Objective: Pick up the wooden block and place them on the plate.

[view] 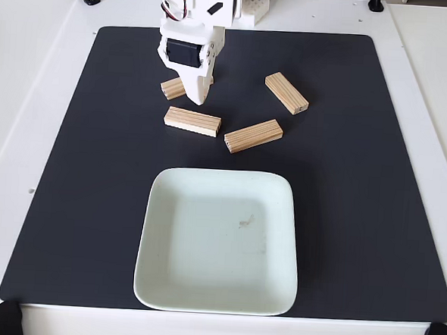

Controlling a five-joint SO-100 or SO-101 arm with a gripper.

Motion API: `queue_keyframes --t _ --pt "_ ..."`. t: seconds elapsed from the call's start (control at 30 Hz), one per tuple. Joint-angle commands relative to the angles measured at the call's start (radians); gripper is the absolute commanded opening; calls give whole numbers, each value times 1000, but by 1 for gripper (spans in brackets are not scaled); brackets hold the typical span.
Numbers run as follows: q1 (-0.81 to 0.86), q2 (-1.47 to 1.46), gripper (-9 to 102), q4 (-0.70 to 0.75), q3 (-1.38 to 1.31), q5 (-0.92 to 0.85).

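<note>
Gripper: you see your white gripper [198,98] at the top of the fixed view, pointing down over the back-left part of the mat; its tip covers the middle of one block, and I cannot tell if the jaws are wide or narrow, or if they hold this block
Block under the gripper: this wooden block [172,88] lies on the mat with its left end free and its middle hidden behind the gripper
Second block: this block [192,121] lies flat just in front of the gripper tip, almost level across the view
Third block: this block [253,135] is right of the second one, near it but apart, turned a little with its right end further back
Fourth block: this block [286,92] lies further back and right, set diagonal, apart from the others
Plate: the plate [159,232] stands in front of all the blocks, close to the front edge of the mat, with a small grey mark near its centre and no block on it
Mat: the black mat [374,192] covers most of the white table [34,42]
</note>
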Motion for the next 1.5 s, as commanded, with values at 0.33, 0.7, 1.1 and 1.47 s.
queue_keyframes --t 0.33,0.7,1.1,1.47 --pt "28 14 29 78 -32 -3" --pt "26 -2 34 75 -32 -3" --pt "15 -123 34 67 -49 -2" --pt "15 -161 34 -8 -49 -3"
